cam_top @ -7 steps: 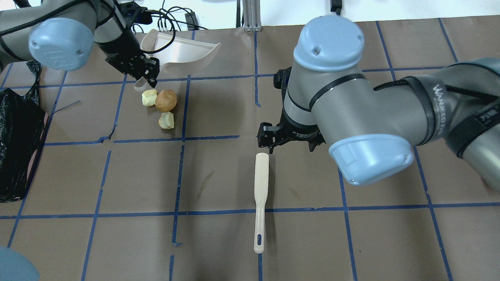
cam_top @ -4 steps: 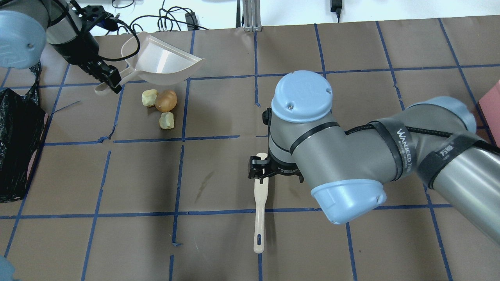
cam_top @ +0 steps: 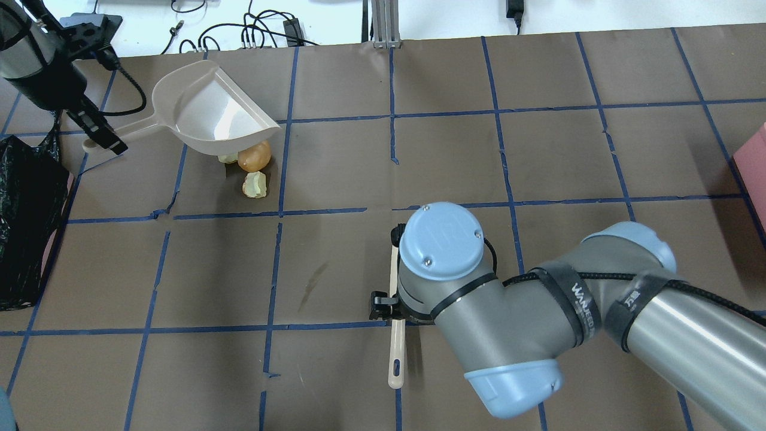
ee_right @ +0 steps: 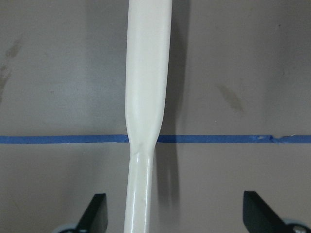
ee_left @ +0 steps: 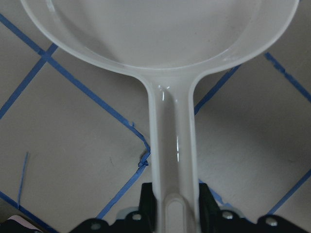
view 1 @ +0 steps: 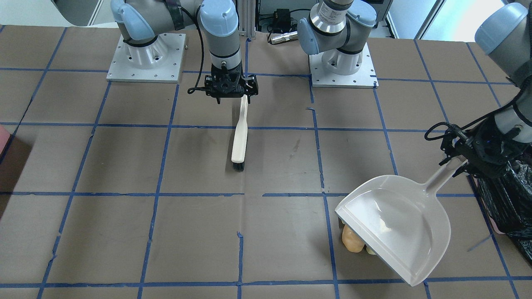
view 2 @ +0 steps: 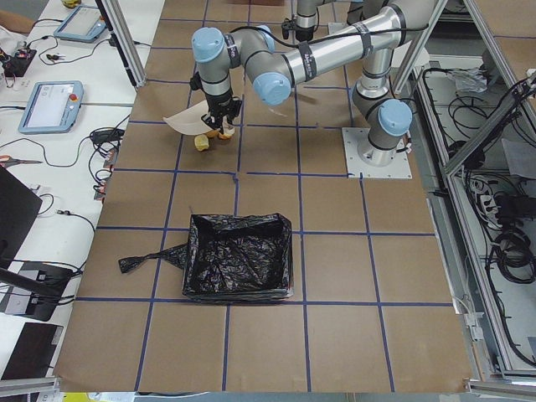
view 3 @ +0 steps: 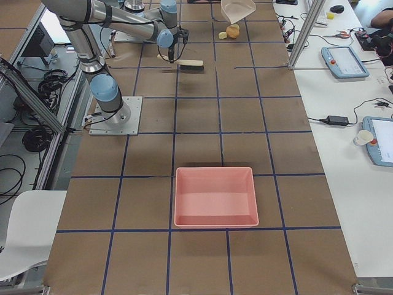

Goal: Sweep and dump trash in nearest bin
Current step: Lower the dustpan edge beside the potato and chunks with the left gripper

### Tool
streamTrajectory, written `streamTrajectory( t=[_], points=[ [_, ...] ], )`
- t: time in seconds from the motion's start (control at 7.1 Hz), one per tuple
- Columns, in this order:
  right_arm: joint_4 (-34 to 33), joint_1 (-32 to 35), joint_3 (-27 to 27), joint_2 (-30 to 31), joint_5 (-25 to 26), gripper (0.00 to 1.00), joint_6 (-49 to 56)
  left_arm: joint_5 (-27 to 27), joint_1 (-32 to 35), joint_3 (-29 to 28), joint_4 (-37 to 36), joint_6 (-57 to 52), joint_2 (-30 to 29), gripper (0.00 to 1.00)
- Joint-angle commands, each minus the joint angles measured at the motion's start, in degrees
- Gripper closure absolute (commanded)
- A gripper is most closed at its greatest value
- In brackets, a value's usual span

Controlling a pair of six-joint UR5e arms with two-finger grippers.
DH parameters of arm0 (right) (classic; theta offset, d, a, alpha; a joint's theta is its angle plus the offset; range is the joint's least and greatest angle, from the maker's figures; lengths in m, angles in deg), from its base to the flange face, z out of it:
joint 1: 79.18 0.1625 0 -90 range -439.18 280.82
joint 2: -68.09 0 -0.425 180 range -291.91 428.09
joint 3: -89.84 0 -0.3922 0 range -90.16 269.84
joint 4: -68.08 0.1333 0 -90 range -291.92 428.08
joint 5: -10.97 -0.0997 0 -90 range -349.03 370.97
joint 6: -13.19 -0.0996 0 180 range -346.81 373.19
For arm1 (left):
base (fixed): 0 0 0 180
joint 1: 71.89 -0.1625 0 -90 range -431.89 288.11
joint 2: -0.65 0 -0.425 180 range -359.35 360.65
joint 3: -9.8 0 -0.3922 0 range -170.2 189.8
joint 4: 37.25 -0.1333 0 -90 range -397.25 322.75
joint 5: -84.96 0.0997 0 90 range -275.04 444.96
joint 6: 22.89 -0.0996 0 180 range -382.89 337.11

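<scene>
The left jaws pinch one white dustpan (cam_top: 209, 117), partly over one brown lump (cam_top: 254, 155) and two pale chunks (cam_top: 254, 184). The right jaws gape apart above one brush (view 1: 240, 139).

Left gripper (cam_top: 100, 136) has carried dustpan (cam_top: 209, 117) farther to robot's left; pan lip now overhangs trash (cam_top: 254, 157), one pale chunk part-hidden. Right gripper (view 1: 229, 94) moved along brush (view 1: 240, 139) to handle neck

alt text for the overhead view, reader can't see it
The left pincer holds a white dustpan by its handle, tilted over the trash. The open right pincer hovers above a brush; the bin sits far left.
</scene>
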Motion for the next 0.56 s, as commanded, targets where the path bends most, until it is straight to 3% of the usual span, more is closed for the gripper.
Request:
streamTrajectory(
  t=[0.0, 0.42],
  points=[
    [-5.7, 2.4, 1.1, -4.5, 0.6, 0.02, -3.8, -0.1, -4.1, -0.3, -0.7, -15.8, -2.4, 0.99],
    [-6.7, 3.6, 0.9, -5.8, 0.9, 0.02, -4.1, 1.0, -7.2, -4.0, -6.1, -32.0, -8.5, 0.99]
  ],
)
